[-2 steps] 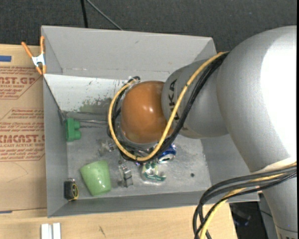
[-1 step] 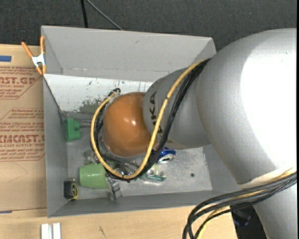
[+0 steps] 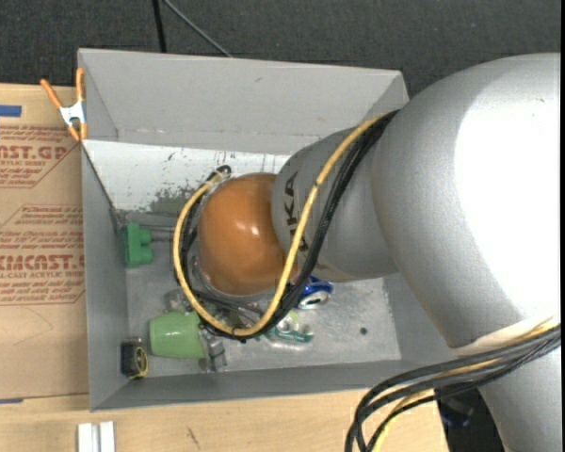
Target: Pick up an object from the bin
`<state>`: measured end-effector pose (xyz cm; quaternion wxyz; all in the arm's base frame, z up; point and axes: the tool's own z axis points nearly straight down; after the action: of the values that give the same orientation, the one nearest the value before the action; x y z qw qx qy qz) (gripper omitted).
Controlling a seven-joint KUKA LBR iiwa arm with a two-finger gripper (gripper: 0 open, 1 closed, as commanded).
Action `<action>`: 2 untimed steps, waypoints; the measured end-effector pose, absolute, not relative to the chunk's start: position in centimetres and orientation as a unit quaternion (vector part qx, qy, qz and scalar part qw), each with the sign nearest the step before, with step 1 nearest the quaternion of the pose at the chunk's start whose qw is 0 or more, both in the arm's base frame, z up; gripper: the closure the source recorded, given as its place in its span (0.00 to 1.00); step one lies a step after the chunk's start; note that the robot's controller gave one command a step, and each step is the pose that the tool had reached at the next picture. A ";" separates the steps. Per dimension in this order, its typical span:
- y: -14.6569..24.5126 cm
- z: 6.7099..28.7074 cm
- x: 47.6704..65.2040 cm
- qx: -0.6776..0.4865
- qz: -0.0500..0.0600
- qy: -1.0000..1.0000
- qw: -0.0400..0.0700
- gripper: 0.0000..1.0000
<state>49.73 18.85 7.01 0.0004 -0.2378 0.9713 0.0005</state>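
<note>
Since nothing is seen gripped, the nearest candidate is judged to be the pale green cup (image 3: 174, 335). It lies on its side just below-left of the orange cover (image 3: 237, 234), long axis roughly left-right, so a closing direction across that axis would be needed. Pincer state cannot be told, as it is masked by the cover and the cables (image 3: 181, 252). A dark green block (image 3: 137, 245) is seen left of the cover, apart from the cup. A small black-yellow item (image 3: 132, 358) lies further below-left, just beside the cup. Below-right of the cover, a blue-white scrap (image 3: 313, 295) is partly cut off by the arm (image 3: 471, 205). Whatever lies directly under the cover is hidden.
</note>
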 end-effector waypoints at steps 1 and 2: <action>18.8 7.0 49.7 -0.238 0.001 0.971 0.000 1.00; 18.8 7.0 49.7 -0.238 0.001 0.971 0.000 0.00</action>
<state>49.74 18.85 7.01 0.0003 -0.2377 0.9713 0.0007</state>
